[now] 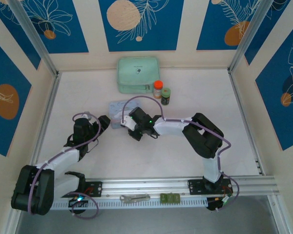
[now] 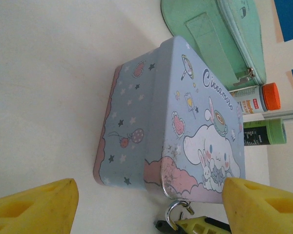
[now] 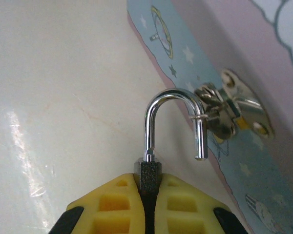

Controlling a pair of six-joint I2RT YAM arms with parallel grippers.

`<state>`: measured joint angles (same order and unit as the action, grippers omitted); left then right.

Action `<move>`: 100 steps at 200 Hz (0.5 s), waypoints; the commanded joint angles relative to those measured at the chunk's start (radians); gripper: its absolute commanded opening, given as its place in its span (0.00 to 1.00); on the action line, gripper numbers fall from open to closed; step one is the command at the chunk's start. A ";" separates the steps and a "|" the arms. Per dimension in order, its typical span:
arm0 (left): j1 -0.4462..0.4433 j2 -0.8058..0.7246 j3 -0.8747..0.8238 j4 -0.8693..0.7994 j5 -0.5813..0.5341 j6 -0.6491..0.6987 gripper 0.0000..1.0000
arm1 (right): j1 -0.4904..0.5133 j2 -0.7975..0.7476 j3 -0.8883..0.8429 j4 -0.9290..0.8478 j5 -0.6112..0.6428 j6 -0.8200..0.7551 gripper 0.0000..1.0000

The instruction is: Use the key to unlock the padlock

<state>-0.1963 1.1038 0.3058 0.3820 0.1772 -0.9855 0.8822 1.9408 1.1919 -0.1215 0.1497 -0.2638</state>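
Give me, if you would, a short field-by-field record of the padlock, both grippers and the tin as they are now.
padlock: shackle open, free end out of the body, hooked through the hasp
right gripper: shut on padlock body
left gripper: open, facing tin, not touching it
tin: light blue, flat on table
behind tin: green pouch, orange-capped bottle, green bottle
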 commanded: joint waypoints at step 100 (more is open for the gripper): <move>0.018 -0.034 0.012 -0.002 0.029 0.018 0.76 | -0.031 0.105 0.180 -0.099 -0.113 -0.137 0.00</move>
<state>-0.1936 1.0992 0.3058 0.3820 0.1852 -0.9855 0.8688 2.0228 1.3090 -0.1810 0.1112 -0.3588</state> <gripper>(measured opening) 0.760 0.071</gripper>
